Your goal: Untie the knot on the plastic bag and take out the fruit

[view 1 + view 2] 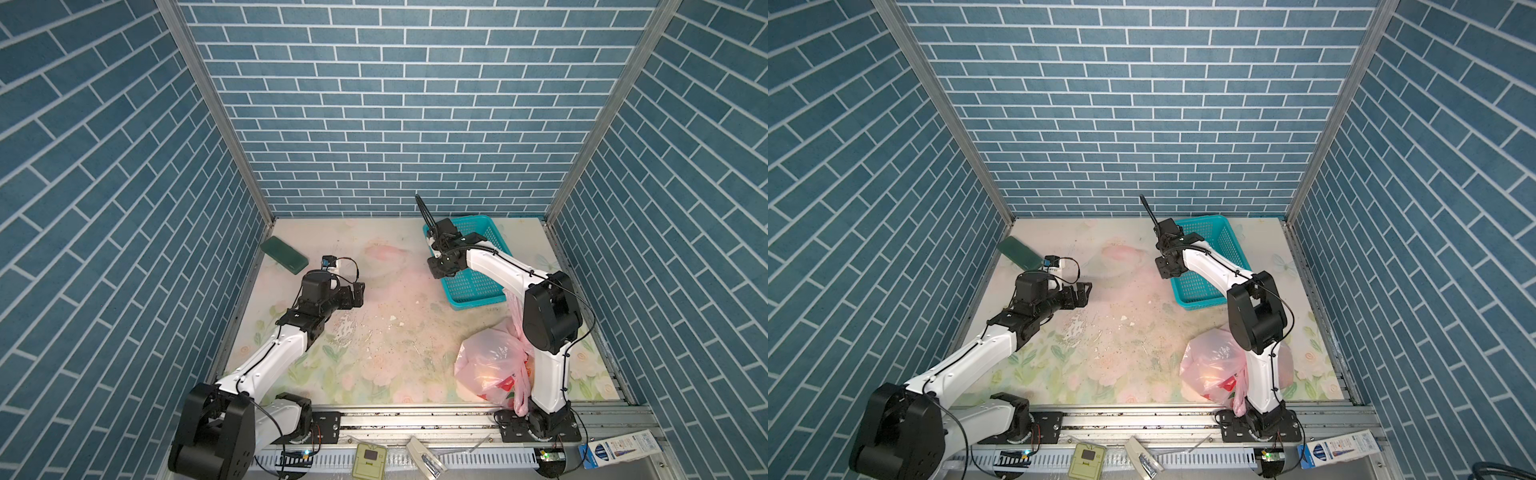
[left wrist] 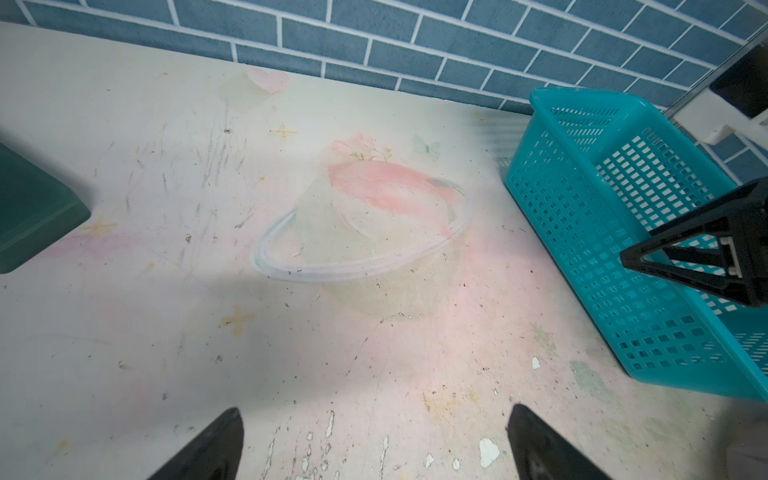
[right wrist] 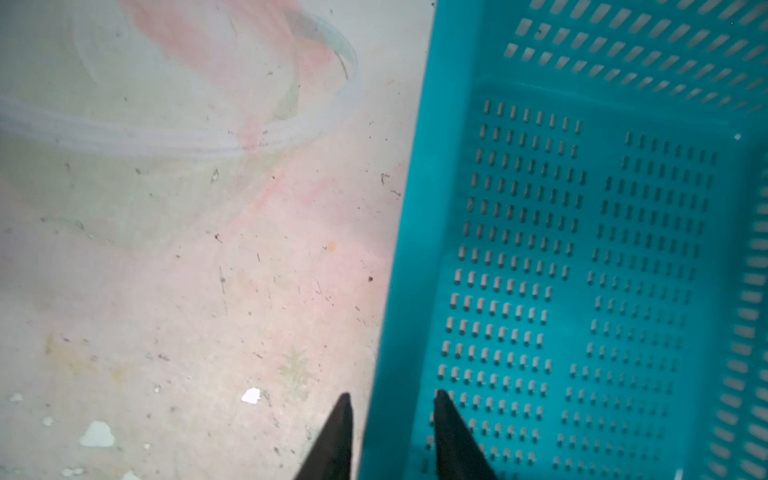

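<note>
At 5 o'clock the plastic bag [image 1: 486,361] was found untouched, left gripper [image 2: 374,411] agape, right gripper [image 3: 392,394] closing on the teal basket's rim; basket judged next to be shifted.

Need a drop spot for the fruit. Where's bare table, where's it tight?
Free: table middle, between left arm and teal basket. Crowded: near right, plastic bag beside right arm; far left holds green block.

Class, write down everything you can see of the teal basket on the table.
The teal basket is rectangular moulded plastic: slotted floor and walls, solid rim. It stands upright, skewed, at the table's back right; its visible floor is bare. The right arm reaches over it, and the right tool hangs near one long wall, contact not evident.
</note>
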You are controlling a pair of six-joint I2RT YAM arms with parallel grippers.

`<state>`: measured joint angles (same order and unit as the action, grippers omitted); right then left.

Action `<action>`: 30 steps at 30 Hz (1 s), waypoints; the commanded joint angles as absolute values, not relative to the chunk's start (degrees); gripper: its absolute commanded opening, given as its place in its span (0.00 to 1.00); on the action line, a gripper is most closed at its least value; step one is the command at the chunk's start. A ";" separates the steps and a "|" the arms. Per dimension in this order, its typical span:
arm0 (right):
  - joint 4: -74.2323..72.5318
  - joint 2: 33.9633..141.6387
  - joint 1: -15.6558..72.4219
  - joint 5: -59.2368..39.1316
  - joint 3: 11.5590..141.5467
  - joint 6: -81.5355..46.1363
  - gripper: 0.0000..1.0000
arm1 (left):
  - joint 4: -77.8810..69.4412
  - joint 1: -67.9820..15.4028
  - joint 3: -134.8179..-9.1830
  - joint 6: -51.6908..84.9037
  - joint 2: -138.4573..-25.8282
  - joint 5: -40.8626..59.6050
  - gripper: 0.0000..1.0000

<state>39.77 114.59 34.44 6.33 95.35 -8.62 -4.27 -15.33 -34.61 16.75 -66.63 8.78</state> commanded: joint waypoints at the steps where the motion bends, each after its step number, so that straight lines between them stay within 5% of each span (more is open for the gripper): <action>1: 39.78 114.08 33.19 9.34 93.48 -7.95 0.19 | -5.71 -15.97 -36.97 16.93 -67.85 9.44 1.00; 11: 37.97 114.45 25.21 10.95 92.41 -4.32 0.01 | -5.64 -17.15 -38.76 16.62 -69.79 9.18 1.00; 30: 38.56 120.79 13.63 17.34 98.95 -3.92 0.00 | -4.57 -17.72 -39.73 16.36 -70.68 8.52 1.00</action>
<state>35.77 117.51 14.96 15.51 97.19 -4.60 -4.84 -17.26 -38.46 16.75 -70.06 8.88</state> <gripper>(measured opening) 0.163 0.996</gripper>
